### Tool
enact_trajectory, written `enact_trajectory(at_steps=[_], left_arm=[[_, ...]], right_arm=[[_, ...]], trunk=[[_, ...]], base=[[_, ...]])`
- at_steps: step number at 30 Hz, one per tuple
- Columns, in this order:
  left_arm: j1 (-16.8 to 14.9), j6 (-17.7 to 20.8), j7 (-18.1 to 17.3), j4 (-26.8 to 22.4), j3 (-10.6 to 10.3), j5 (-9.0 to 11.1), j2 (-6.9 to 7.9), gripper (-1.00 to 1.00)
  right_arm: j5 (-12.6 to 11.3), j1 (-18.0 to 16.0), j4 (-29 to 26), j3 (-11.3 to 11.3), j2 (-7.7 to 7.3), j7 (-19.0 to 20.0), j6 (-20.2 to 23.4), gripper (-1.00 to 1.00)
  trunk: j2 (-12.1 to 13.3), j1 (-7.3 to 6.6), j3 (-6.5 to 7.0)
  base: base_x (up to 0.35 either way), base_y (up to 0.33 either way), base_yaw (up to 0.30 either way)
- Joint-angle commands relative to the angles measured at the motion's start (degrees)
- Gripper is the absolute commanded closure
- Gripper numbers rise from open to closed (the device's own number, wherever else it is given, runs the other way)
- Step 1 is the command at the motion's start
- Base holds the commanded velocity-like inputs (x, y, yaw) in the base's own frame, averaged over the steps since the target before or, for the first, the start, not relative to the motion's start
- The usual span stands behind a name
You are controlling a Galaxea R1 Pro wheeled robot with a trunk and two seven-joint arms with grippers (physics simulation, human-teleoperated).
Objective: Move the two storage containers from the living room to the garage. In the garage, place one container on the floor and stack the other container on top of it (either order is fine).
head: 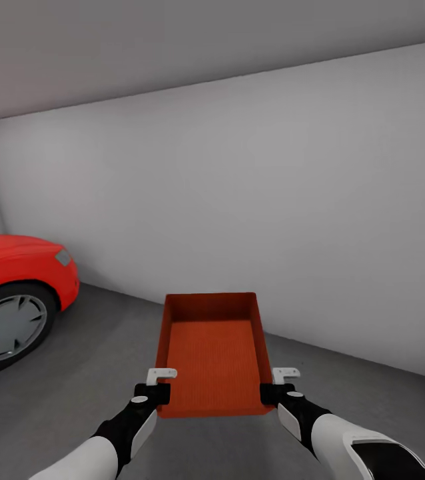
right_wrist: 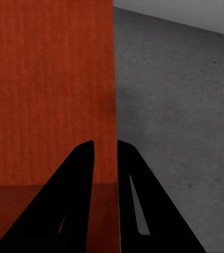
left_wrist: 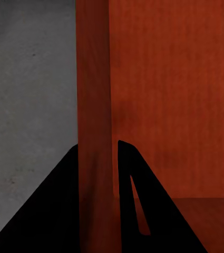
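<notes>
One container: an orange-red storage container [head: 214, 353], lidless and empty, which I held off the floor [head: 72, 393] between my two arms, in front of the white wall [head: 272, 200].
My left gripper [head: 161, 385]: clamped on the container's left side wall near its near corner; in the left wrist view one finger [left_wrist: 143, 205] lay inside the wall and the other outside.
My right gripper [head: 278, 385]: clamped likewise on the container's right side wall, fingers [right_wrist: 75, 200] astride it.
Floor: dark-grey mottled concrete beneath the container.
Car [head: 12, 287]: red, one wheel showing, well to the left of the container.
</notes>
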Motion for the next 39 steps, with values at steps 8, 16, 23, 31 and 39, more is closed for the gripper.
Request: enact_trajectory(at_steps=[8,16,23,31,39], left_arm=[[-0.04,0.03,0.86,-0.35,0.98,-0.83,0.08,1.00],[-0.04,0.00,0.86,-0.35,0.98,-0.83,0.08,1.00],[-0.04,0.04,0.86,-0.35,1.01,-0.83,0.08,1.00],[-0.04,-0.03,0.86,-0.35,0.98,-0.83,0.08,1.00],[-0.04,-0.02,0.86,-0.35,0.97,-0.83,0.08,1.00]], right_arm=[[-0.50,0.00,0.25,-1.27,-0.15,-2.38,-0.22,1.00],[-0.50,0.00,0.25,-1.27,-0.15,-2.38,-0.54,1.00],[-0.50,0.00,0.25,-1.27,-0.19,-2.42,-0.63,1.00],[-0.50,-0.01,0.25,-1.36,0.03,-2.89,-0.23,1.00],[-0.50,0.00,0.25,-1.36,0.03,-2.91,-0.22,1.00]], trunk=[[-0.04,0.05,-0.02],[-0.04,0.05,-0.02],[-0.04,0.05,-0.02],[-0.04,0.05,0.06],[-0.04,0.05,0.27]], base=[[0.248,0.195,-0.001],[0.249,0.196,0.000],[0.249,0.196,0.000],[0.249,0.196,-0.221],[0.249,0.196,-0.242]])
